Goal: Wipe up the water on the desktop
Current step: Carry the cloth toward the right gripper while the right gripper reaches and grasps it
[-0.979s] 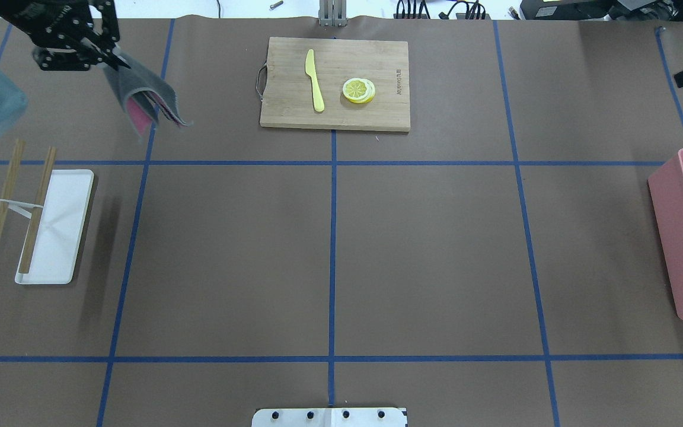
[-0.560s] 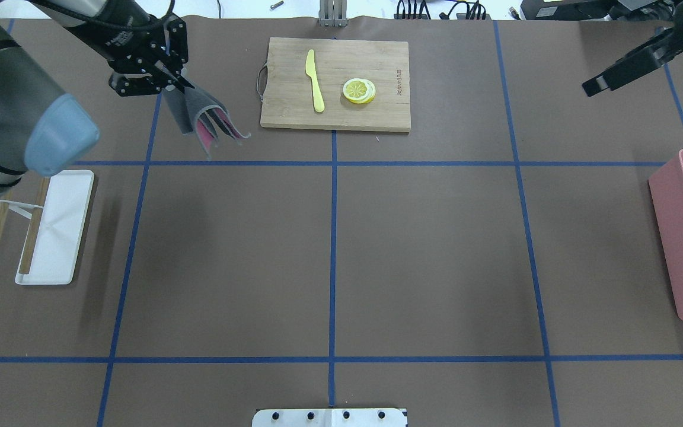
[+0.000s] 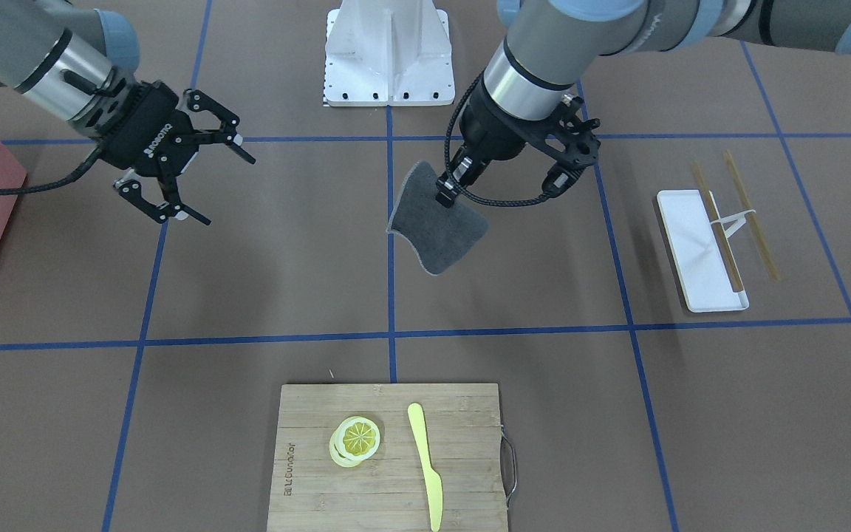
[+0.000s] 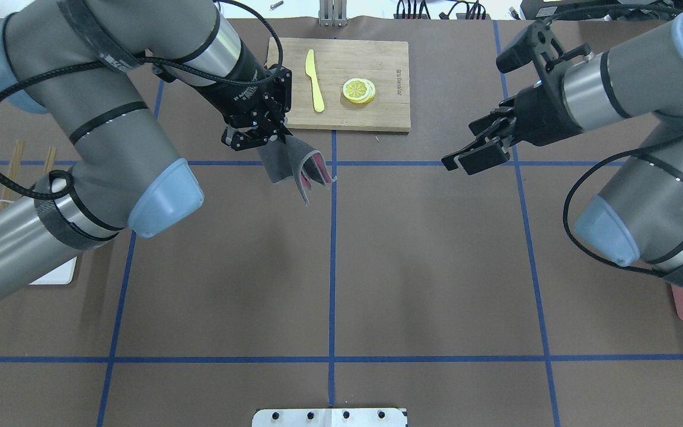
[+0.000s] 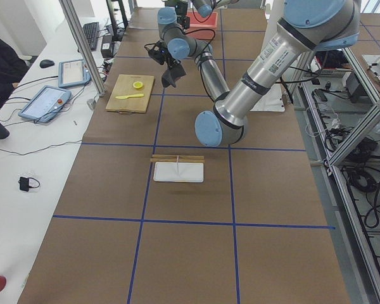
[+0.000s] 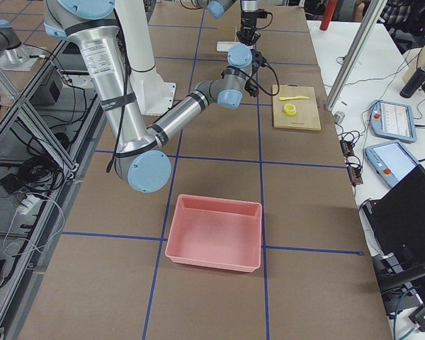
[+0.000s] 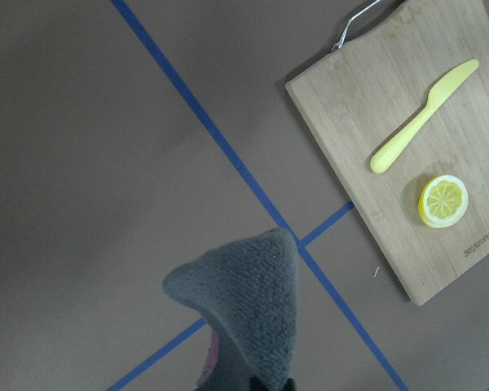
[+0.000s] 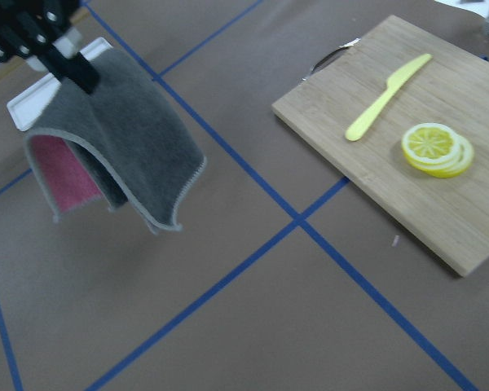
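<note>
Left claw pinches grey cloth above blue-taped brown desktop.

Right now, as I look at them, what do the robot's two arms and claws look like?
The left arm and right arm are silver-grey tubes with pale blue caps at the joints. The left gripper and right gripper are black, with two skeletal fingers; the right one bears white lettering. A black cable loops along each arm.
</note>
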